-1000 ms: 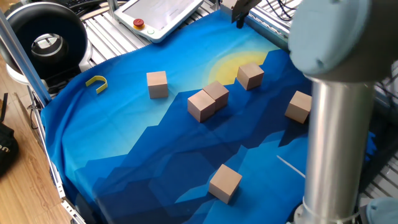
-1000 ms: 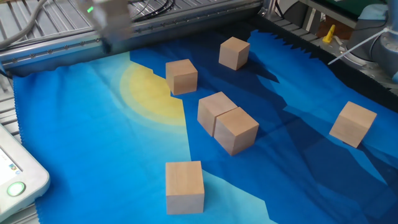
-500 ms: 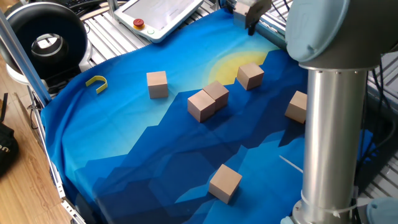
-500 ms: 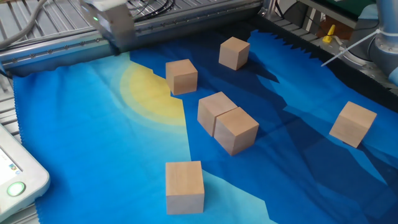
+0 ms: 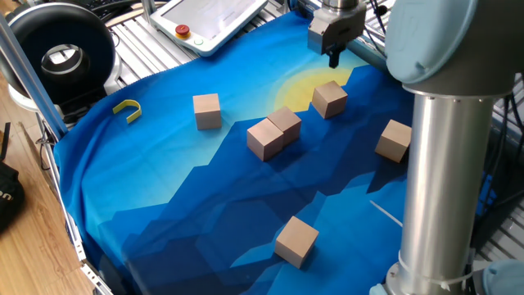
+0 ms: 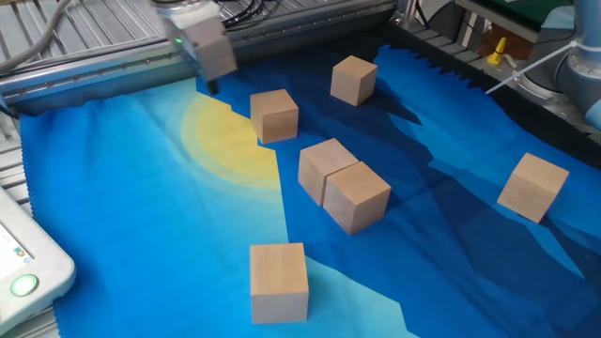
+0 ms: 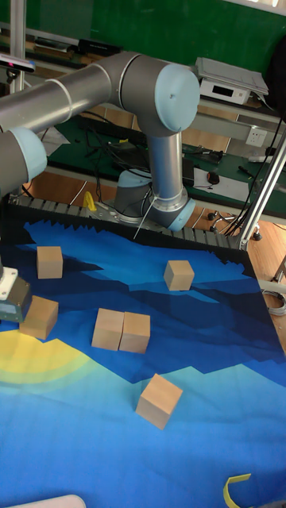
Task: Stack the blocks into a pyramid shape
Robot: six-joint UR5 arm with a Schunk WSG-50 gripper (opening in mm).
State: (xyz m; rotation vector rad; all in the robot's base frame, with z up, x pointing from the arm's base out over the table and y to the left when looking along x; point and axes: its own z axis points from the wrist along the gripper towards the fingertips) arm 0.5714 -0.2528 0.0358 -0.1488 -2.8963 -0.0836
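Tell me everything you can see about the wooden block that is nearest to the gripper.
The block nearest the gripper is a plain light tan wooden cube with no marks. It rests flat on the blue cloth, at the edge of the yellow sun patch, turned slightly askew. It stands alone; no other block touches it. The gripper hangs just beside and above it, not touching. The jaws are almost closed.

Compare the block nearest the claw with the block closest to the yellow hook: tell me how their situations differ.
The block nearest the claw sits at the edge of the cloth's yellow sun patch; the block by the yellow hook sits on blue. The first has the claw hovering just beside it and the touching pair of blocks close by; the second stands alone, with the pair nearer than the hook. Both are plain tan wooden cubes, resting flat, with nothing stacked on them.
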